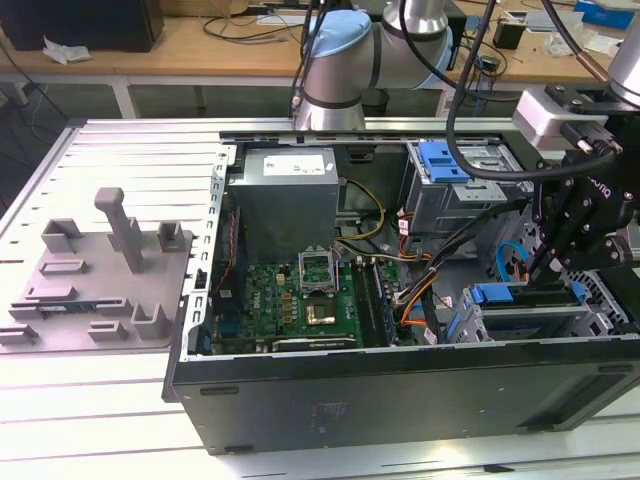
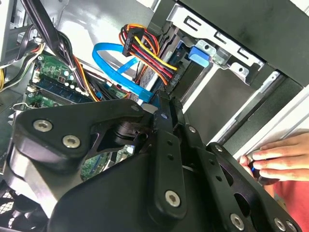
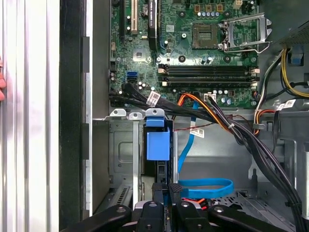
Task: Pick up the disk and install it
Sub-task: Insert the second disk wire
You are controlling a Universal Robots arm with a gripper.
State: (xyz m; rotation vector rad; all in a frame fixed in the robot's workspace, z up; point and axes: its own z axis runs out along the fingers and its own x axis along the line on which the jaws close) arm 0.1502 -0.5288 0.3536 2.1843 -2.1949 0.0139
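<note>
Disk sits edge-up in the drive bay, lower centre of the first wrist view — seemingly nearly seated. Gripper at its rear edge; clamped or released — cannot tell.

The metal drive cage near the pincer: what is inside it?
The disk stands inside the metal drive cage, with its blue carrier showing at the open end. The pincer is directly at it. The cage walls hide the silver body.
</note>
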